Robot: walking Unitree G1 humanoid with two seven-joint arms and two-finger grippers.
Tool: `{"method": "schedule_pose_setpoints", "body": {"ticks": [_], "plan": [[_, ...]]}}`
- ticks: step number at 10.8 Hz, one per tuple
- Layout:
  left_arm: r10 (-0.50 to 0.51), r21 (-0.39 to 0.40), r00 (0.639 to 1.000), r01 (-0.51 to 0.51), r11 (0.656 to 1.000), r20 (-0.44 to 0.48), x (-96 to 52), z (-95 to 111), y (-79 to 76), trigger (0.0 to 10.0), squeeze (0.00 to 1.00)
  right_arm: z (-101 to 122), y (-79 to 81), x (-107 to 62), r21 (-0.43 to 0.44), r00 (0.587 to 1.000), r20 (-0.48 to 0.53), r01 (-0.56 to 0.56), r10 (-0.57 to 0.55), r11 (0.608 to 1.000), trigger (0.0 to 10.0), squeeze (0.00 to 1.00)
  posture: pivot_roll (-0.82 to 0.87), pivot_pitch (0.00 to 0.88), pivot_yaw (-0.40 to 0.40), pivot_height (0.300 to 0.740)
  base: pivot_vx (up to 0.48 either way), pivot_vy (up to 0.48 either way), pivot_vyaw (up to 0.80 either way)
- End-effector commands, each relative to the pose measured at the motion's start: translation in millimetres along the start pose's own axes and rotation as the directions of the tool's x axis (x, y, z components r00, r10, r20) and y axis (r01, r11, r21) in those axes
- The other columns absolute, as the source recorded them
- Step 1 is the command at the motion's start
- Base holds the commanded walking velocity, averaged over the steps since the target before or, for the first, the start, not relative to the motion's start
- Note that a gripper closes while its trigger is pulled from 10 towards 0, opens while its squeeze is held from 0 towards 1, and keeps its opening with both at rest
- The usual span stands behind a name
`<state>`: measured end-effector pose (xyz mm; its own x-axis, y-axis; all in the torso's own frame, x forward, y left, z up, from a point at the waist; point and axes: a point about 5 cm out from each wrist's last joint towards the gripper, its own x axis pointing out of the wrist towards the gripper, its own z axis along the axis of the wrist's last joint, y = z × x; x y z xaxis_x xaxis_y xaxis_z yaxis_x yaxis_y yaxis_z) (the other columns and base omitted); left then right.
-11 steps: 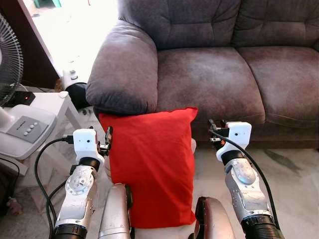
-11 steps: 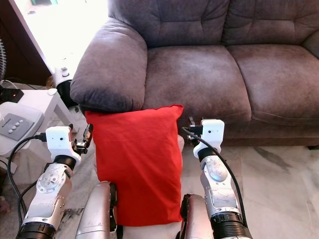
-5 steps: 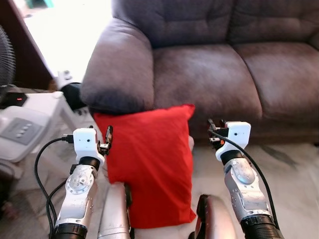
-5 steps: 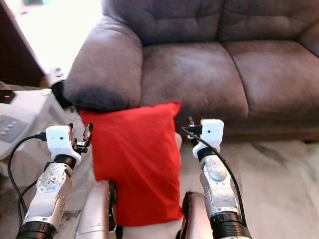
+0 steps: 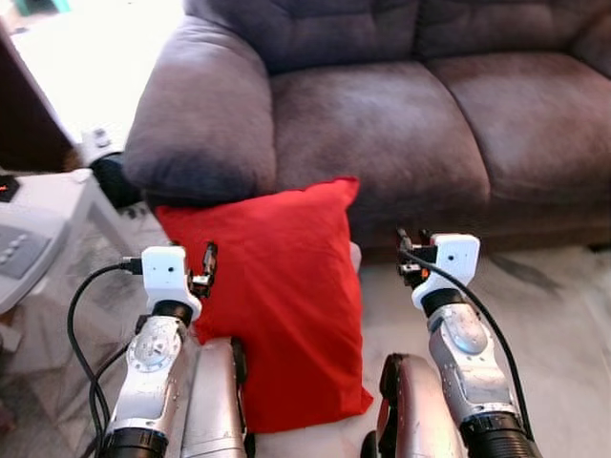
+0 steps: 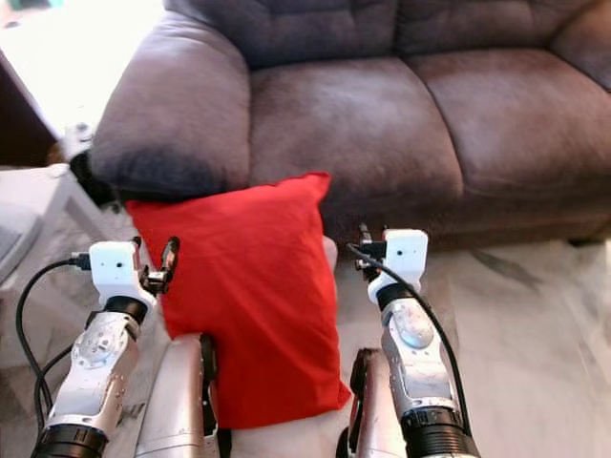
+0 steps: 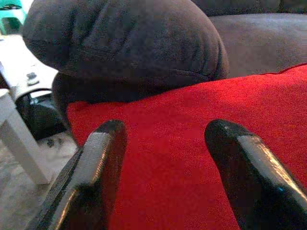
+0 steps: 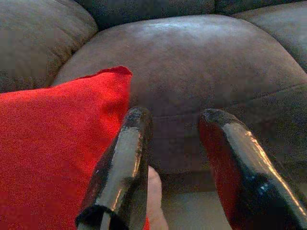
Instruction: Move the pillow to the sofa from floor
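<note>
A red pillow (image 5: 277,296) stands on end on the floor, leaning against the front of a grey-brown sofa (image 5: 382,124) just below its left armrest (image 5: 196,124). My left gripper (image 5: 207,260) is raised at the pillow's left edge, open, with the red fabric (image 7: 192,143) showing between its fingers (image 7: 96,177). My right gripper (image 5: 410,243) is raised to the right of the pillow, open, facing the sofa's front; the pillow's corner (image 8: 57,139) lies beside one of its fingers (image 8: 122,167). Nothing is held by either gripper.
A white side table (image 5: 43,205) with a fan base stands at the left, a dark object (image 5: 115,181) behind it beside the armrest. Pale marble floor (image 5: 554,324) spreads to the right. My knees (image 5: 420,410) show at the bottom.
The whole picture has shifted left and up, so the camera has moved. Both grippers are now lower beside the pillow, still open.
</note>
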<state>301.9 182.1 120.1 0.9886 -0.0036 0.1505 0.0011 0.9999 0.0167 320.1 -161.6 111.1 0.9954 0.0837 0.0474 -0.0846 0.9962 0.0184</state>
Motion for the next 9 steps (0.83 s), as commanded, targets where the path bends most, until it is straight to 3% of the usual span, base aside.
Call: {"method": "schedule_pose_setpoints", "body": {"ticks": [1, 2, 6, 9], "plan": [[0.003, 0.0, 1.0, -0.003, 1.0, 0.017, 0.4, 4.1, 0.8, 10.0, 0.0, 0.9, 1.7, -1.5, -0.017, 1.0, 0.006, -0.01, 0.01, 1.0, 10.0, 0.0, 0.09, 0.181, 0.021, 0.485, 0.0, 0.0, 0.0], [0.005, 0.004, 1.0, -0.005, 1.0, 0.011, 0.6, 3.8, 1.2, 10.0, 0.0, 1.5, 1.9, -1.6, -0.02, 1.0, 0.012, -0.014, 0.014, 1.0, 10.0, 0.0, 0.09, 0.182, 0.021, 0.485, 0.0, 0.0, 0.0], [0.013, 0.009, 1.0, -0.013, 1.0, 0.001, 1.9, 3.5, 2.6, 10.0, 0.0, 0.5, 1.3, -2.3, -0.016, 1.0, 0.007, -0.014, 0.014, 1.0, 10.0, 0.0, 0.09, 0.182, 0.02, 0.485, 0.0, 0.0, 0.78], [0.011, 0.009, 1.0, -0.011, 1.0, -0.002, 2.3, 3.3, 2.0, 10.0, 0.0, -0.9, 1.0, -2.0, 0.001, 1.0, -0.003, -0.01, 0.01, 1.0, 10.0, 0.0, 0.09, 0.183, 0.02, 0.485, 0.0, 0.0, 0.0]]}}
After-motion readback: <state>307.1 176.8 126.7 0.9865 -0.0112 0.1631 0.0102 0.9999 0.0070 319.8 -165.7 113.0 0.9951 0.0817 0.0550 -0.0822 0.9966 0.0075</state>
